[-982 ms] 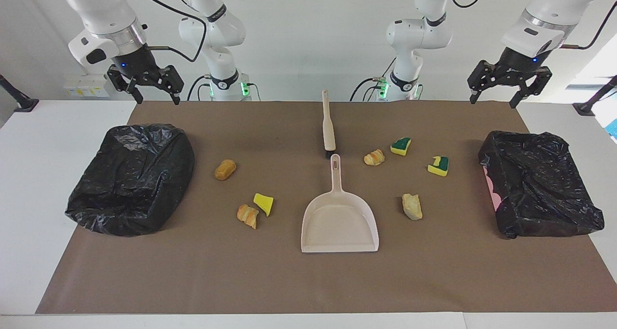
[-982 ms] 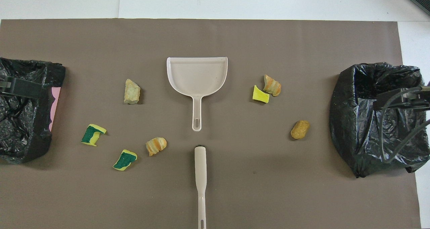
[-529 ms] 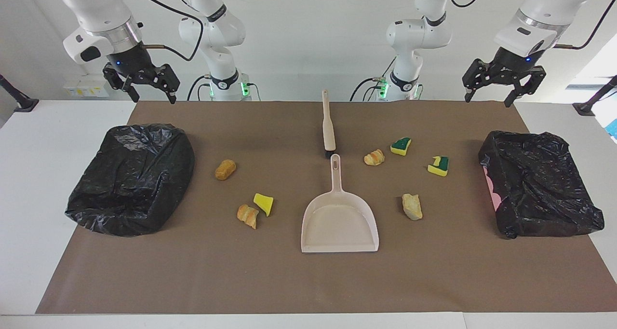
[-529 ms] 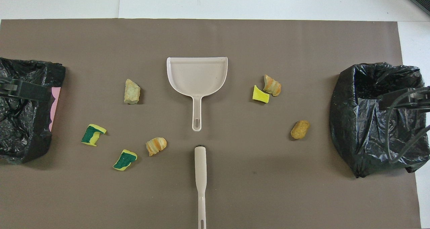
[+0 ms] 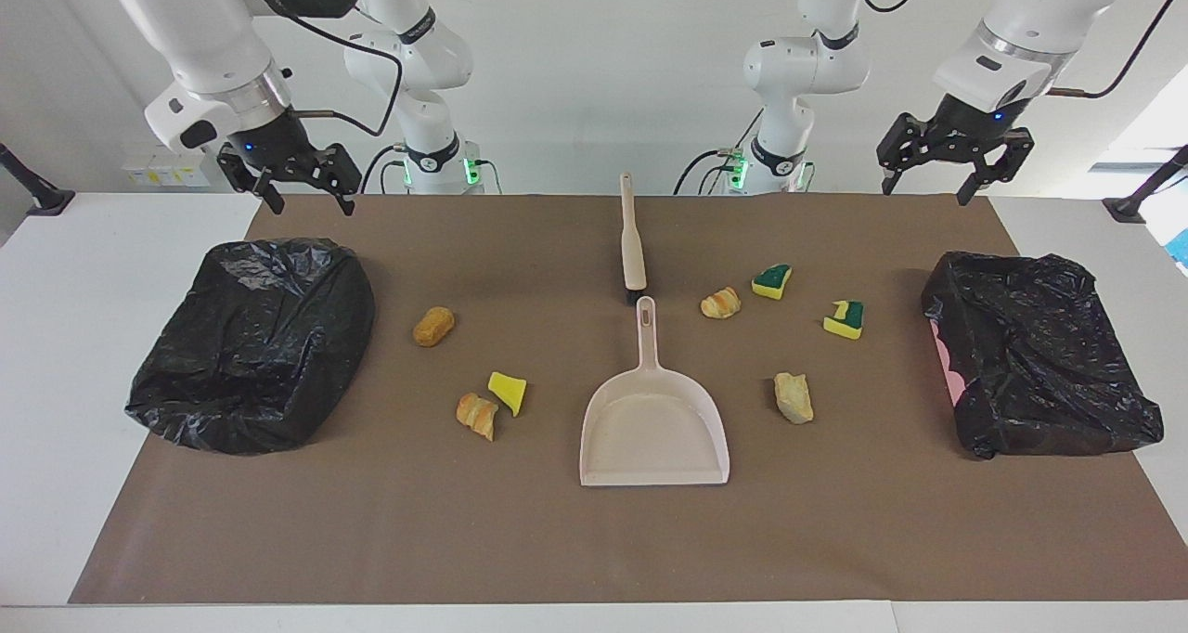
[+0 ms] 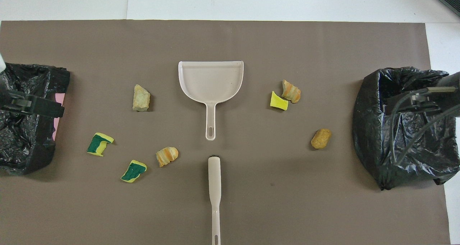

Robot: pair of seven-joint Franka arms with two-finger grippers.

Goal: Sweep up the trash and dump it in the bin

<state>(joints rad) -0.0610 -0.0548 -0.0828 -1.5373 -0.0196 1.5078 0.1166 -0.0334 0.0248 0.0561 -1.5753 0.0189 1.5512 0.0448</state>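
Seven scraps of trash lie on the brown mat (image 5: 594, 540). A brown nugget (image 5: 433, 326), a yellow bit (image 5: 508, 392) and a bread piece (image 5: 477, 415) lie toward the right arm's end. A bread piece (image 5: 721, 303), two green-topped sponge bits (image 5: 771, 280) (image 5: 844, 318) and a beige chunk (image 5: 794, 397) lie toward the left arm's end. A beige dustpan (image 5: 654, 429) lies mid-table, with the brush (image 5: 633, 243) nearer the robots. My right gripper (image 5: 313, 204) and left gripper (image 5: 923, 192) hang open and empty, high up, each over the bin at its own end.
A black-bagged bin (image 5: 251, 345) stands at the right arm's end of the mat. Another black-bagged bin (image 5: 1039, 364) stands at the left arm's end. White table (image 5: 56, 382) borders the mat.
Both grippers have shifted a little toward the middle of the table, and the right one has dropped slightly. Nothing on the mat has moved.
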